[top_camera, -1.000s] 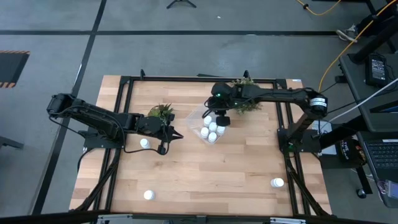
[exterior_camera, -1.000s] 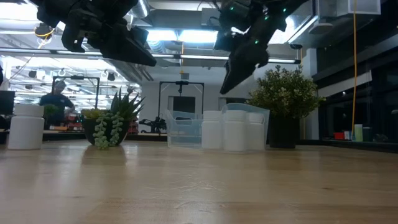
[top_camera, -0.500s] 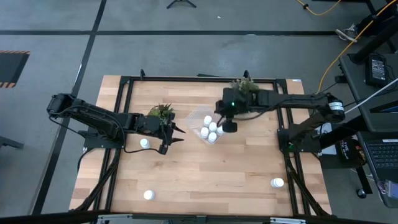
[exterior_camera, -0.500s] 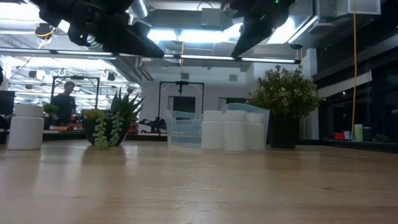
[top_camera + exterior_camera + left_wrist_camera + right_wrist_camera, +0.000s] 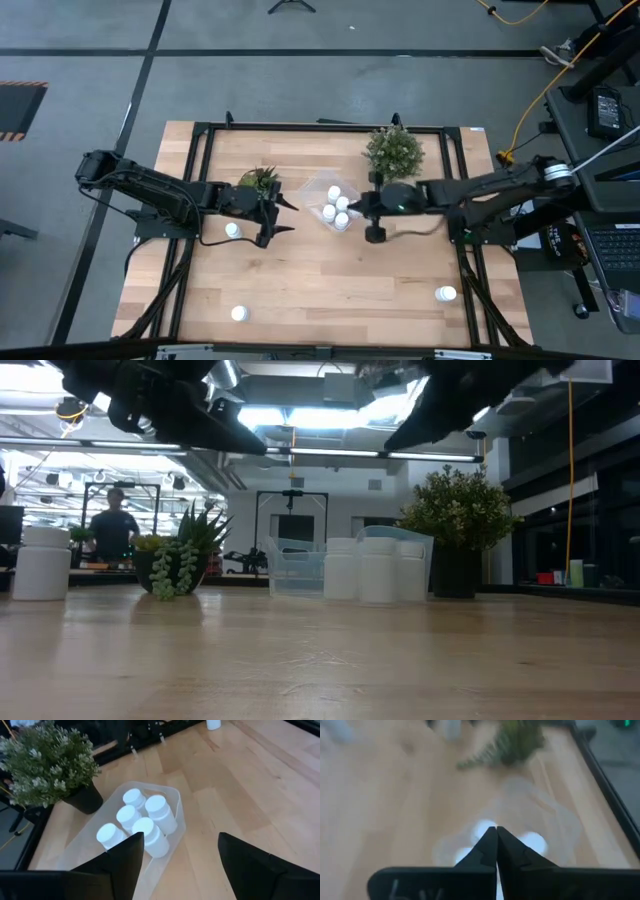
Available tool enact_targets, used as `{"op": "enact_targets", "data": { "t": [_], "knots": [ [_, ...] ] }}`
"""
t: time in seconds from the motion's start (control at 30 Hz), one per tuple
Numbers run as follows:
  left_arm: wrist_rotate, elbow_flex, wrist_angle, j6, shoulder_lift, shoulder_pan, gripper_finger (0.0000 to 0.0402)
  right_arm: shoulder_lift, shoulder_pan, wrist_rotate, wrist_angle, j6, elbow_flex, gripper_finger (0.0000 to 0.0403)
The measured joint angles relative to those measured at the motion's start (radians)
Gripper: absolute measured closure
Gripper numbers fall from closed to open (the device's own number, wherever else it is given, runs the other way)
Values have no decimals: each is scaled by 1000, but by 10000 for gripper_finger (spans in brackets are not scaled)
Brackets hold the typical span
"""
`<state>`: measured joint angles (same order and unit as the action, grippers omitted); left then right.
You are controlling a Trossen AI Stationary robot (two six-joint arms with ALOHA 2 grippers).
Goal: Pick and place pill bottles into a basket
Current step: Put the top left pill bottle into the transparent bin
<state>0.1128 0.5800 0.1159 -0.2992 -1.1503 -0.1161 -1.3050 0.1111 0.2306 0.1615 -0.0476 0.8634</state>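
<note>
The basket point(image 5: 322, 190), a clear tub, stands mid-table with several white pill bottles point(image 5: 142, 817) upright inside it. My left gripper point(image 5: 281, 214) hovers open to the basket's left, above the table, and its fingers point(image 5: 125, 855) point toward the basket with nothing between them. My right gripper point(image 5: 355, 206) is shut and empty, held high just right of the basket, with its tips point(image 5: 496, 839) over it. Loose pill bottles stand on the table at the left point(image 5: 232, 230), near left point(image 5: 238, 313) and near right point(image 5: 445, 294).
A bushy potted plant point(image 5: 393, 152) stands behind the basket to the right. A small succulent point(image 5: 260, 182) stands beside my left gripper on its far side. A black frame point(image 5: 200, 128) runs round the table. Bare wood point(image 5: 330, 290) lies in front. A person point(image 5: 115, 525) shows in the room behind.
My left gripper has opened where it hovers. My right gripper has risen from over the basket and drawn back toward the table's right and near side, its arm swinging off the bushy plant. The bottles and the basket have stayed put.
</note>
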Motion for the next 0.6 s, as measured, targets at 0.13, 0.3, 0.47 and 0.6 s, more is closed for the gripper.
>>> {"op": "enact_targets", "data": {
  "t": [0.13, 0.3, 0.47, 0.6],
  "knots": [
    [-1, 0, -43, 17, 4, 0, 153, 78, 56, -3, -193, 11, -137, 401],
    [-1, 37, -246, 77, 35, -5, 153, 103, 104, 30, -375, 107, -271, 401],
    [-2, 99, -490, 174, 82, -42, 153, 99, 129, 99, -438, 207, -347, 400],
    [-2, 128, -634, 234, 111, -95, 153, 99, 138, 125, -441, 224, -362, 399]
  ]
}}
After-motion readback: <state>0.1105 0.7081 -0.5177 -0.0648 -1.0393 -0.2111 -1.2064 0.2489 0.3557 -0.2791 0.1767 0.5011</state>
